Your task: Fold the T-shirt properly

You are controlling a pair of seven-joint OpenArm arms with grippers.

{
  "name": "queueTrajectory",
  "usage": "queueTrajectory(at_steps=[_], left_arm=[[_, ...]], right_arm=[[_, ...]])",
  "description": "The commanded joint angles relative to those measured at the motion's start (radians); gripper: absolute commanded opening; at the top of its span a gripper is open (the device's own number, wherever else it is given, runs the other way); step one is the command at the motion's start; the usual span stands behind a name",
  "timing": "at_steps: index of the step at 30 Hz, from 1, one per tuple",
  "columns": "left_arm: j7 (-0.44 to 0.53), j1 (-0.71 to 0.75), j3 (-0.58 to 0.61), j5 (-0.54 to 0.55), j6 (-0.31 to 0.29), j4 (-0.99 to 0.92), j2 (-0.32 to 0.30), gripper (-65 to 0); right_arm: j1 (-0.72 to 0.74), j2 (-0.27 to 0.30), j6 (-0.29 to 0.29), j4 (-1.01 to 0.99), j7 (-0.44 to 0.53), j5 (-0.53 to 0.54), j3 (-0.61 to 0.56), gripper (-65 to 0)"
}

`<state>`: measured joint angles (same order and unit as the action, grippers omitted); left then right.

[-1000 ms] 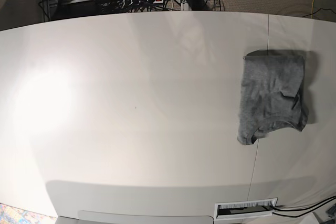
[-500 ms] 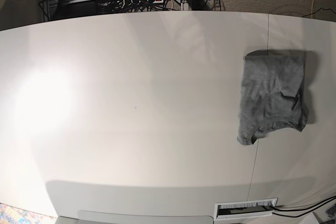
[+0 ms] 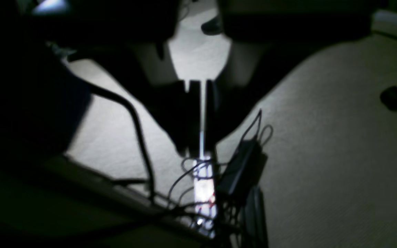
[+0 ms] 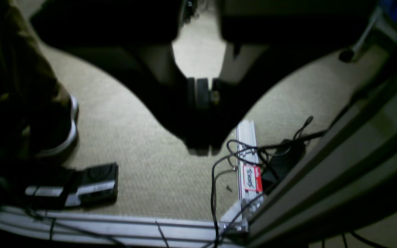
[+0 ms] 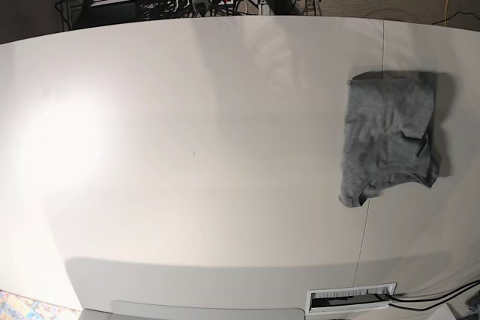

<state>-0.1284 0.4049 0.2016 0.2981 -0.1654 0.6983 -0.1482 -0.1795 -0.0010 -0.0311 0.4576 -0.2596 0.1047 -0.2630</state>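
Cloth — shirt (image 5: 390,136) lies limp, light, well clear of both clenched end effectors (image 3: 198,151) (image 4: 200,151); pinch hem corners.

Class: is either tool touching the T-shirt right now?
Apart. The base view shows the T-shirt lying alone on the table. Both wrist views show the left tool and right tool shut over carpet, off the table.

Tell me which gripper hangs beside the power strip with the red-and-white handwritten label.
The right gripper: the white strip carrying that label lies just beside its fingertips. The left gripper hangs above a glowing strip showing no label.
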Motion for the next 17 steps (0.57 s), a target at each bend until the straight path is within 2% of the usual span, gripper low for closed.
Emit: queueTrajectory(at_steps=[1, 4, 17], left_arm=[[0.019, 0.008, 0.004, -0.013, -0.019, -0.008, 0.024, -65.0], [0.068, 0.008, 0.004, -0.033, -0.017, -0.024, 0.041, -65.0], [0.07, -0.005, 0.004, -0.032, -0.016, -0.019, 0.048, -65.0]], right_arm=[[0.0, -0.002, -0.027, -0.006, 0.006, 0.0, 0.0, -65.0], [-0.004, -0.002, -0.072, -0.014, 0.006, 0.012, -0.001, -65.0], [-0.008, -0.005, -0.074, -0.014, 0.016, 0.048, 0.003, -65.0]])
